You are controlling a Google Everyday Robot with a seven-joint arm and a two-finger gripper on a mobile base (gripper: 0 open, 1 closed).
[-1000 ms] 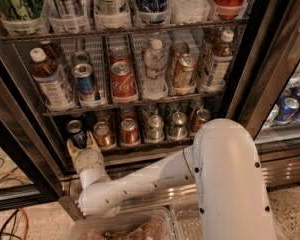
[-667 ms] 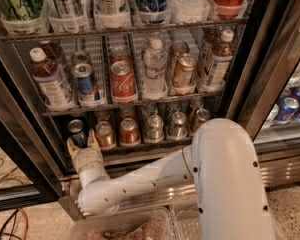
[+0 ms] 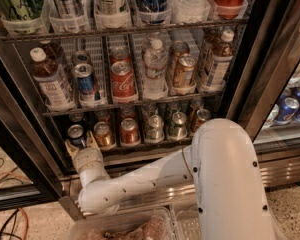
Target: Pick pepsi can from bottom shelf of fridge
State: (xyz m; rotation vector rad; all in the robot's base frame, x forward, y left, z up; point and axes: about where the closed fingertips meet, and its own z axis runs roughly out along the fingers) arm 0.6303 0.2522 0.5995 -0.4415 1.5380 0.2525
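The fridge (image 3: pixel 250 84) stands open in front of me. On its bottom shelf (image 3: pixel 140 148), the pepsi can (image 3: pixel 76 133) stands at the far left: short, dark blue, with a silver top. My gripper (image 3: pixel 80 145) is at the shelf's front rail, directly below and in front of this can. It is open, with one pale finger (image 3: pixel 69 149) to the can's left and the other to its right. The can's lower part is hidden behind the gripper. My white arm (image 3: pixel 140 181) reaches in from the lower right.
A gold can (image 3: pixel 103 134), a red can (image 3: pixel 129 131) and silver cans (image 3: pixel 154 127) stand to the right on the same shelf. The rack above holds bottles, a taller blue can (image 3: pixel 86 82) and a Coca-Cola can (image 3: pixel 122 78). A clear bin (image 3: pixel 125 226) lies below. Cables (image 3: pixel 10 219) trail at the lower left.
Almost nothing differs. My gripper has edged slightly up towards the pepsi can, and the can has moved slightly forward.
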